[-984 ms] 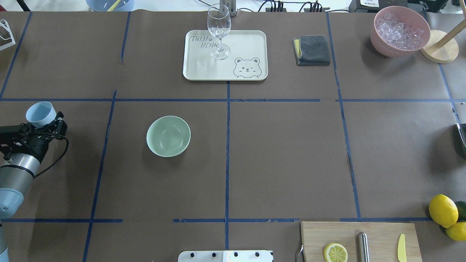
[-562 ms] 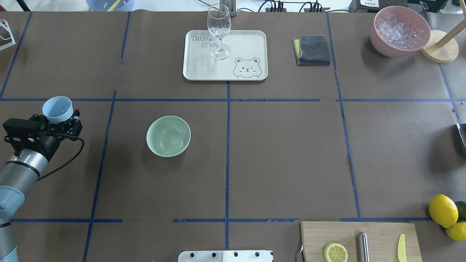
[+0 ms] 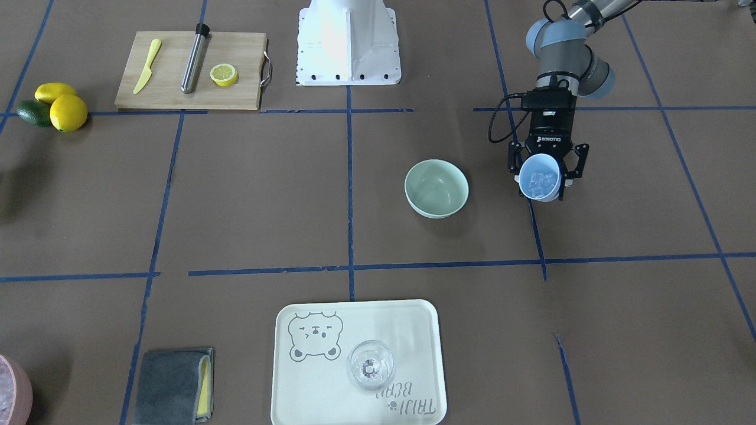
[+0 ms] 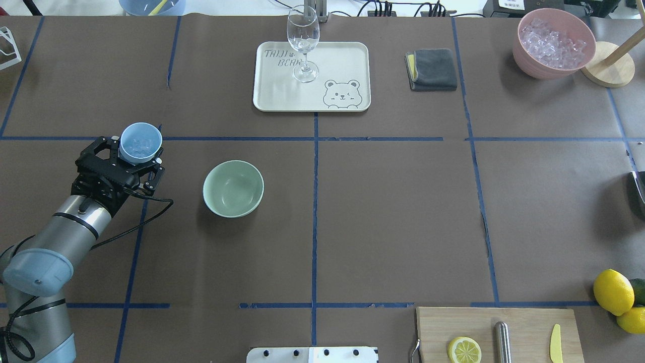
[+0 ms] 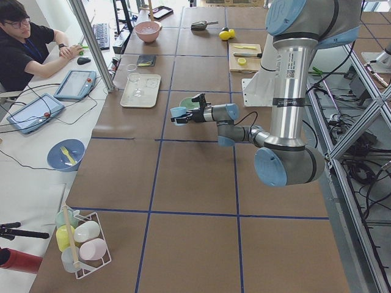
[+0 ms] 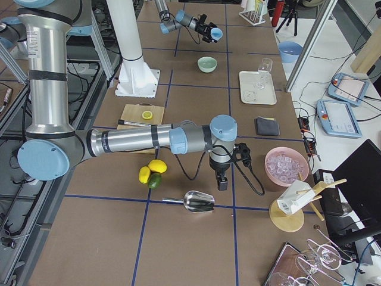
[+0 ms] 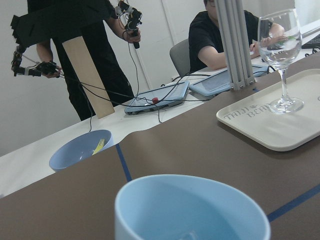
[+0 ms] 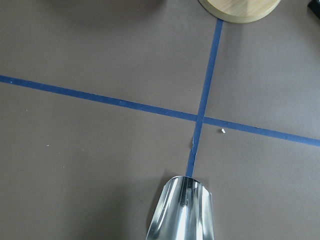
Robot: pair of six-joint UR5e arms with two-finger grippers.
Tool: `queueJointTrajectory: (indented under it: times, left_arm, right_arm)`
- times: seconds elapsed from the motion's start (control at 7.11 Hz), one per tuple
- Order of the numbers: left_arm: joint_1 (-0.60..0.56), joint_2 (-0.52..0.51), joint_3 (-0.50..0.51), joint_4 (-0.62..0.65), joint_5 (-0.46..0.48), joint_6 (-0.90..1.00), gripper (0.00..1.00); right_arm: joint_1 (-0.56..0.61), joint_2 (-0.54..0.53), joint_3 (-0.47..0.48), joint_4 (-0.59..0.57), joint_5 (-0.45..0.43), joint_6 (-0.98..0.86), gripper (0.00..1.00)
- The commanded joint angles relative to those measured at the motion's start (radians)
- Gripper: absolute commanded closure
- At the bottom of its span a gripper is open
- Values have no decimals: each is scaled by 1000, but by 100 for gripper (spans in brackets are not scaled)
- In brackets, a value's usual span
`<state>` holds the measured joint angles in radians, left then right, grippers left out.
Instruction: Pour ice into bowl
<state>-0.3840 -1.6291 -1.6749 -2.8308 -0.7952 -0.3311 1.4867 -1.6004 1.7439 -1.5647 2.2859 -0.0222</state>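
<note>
My left gripper [image 4: 135, 153] is shut on a light blue cup [image 4: 141, 141] and holds it above the table, to the left of the pale mint-green bowl [image 4: 233, 188]. A few clear ice cubes [image 3: 538, 180] lie inside the cup. From the front the cup [image 3: 540, 177] sits right of the bowl [image 3: 436, 188], clear of its rim, and the bowl looks empty. The cup rim [image 7: 190, 205] fills the bottom of the left wrist view. My right gripper [image 6: 221, 182] shows only in the exterior right view, open and empty.
A pink bowl [image 4: 524, 55] full of ice stands at the far right back. A wine glass [image 4: 303, 43] stands on a cream tray [image 4: 347, 65]. A grey cloth [image 4: 432, 69], cutting board [image 4: 524, 322], lemons [image 4: 613, 291] and metal scoop [image 8: 182, 212] lie around.
My left arm has swung to the right with the cup, closer to the bowl. The cup's opening now faces up and the ice shows inside.
</note>
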Motion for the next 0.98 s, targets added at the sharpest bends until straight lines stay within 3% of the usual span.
queueJointTrajectory:
  times: [0.0, 0.28, 0.42, 0.56, 0.84]
  left_arm:
    - [39, -21, 4, 1, 7, 133, 100]
    - [57, -58, 56, 8, 13, 298, 100]
    - [59, -60, 55, 37, 64, 455, 100]
    - [62, -90, 38, 56, 77, 651, 100]
    - [65, -139, 38, 98, 77, 870, 100]
  right_arm:
    - [9, -3, 0, 0, 0, 2, 0]
    - [15, -12, 0, 0, 0, 2, 0]
    - [18, -15, 0, 0, 1, 2, 0]
    - [18, -15, 0, 0, 1, 2, 0]
    - [18, -15, -1, 0, 0, 5, 0]
